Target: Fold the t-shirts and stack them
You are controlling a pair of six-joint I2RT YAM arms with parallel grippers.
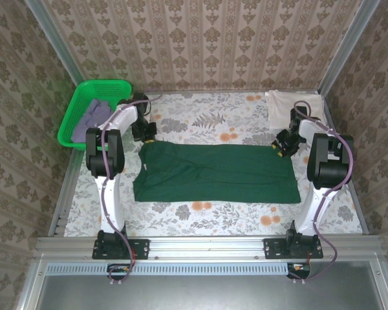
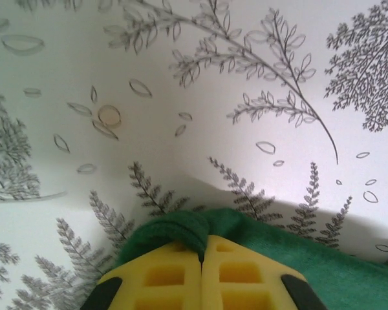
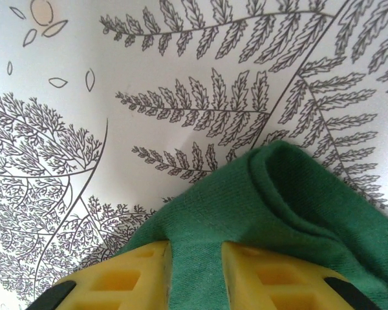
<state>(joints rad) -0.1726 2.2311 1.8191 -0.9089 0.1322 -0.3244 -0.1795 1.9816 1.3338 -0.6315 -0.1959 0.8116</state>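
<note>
At the near edge of the table the two arms are reaching forward from their bases, one on each side of the dark green t-shirt. The shirt is lying spread flat across the middle of the flowered cloth, wider than it is deep, its near hem running roughly level between the arms.

The left gripper is sitting at the shirt's far left corner. In the left wrist view its yellow fingers are pressing tight together, and the left gripper is pinching a small rolled fold of the dark green t-shirt right at its tips, clenched on the cloth.

The right gripper is sitting at the shirt's far right corner. In the right wrist view its fingers are standing apart, and the right gripper is straddling the dark green t-shirt, whose cloth is filling the gap between the jaws and ridging up beyond them; whether they are pressing it firmly I cannot tell.

Farther back, the greyish-lavender t-shirt is lying inside the green basket at the far left, and the cream-white t-shirt is lying in the far right corner, just behind the right arm
</note>
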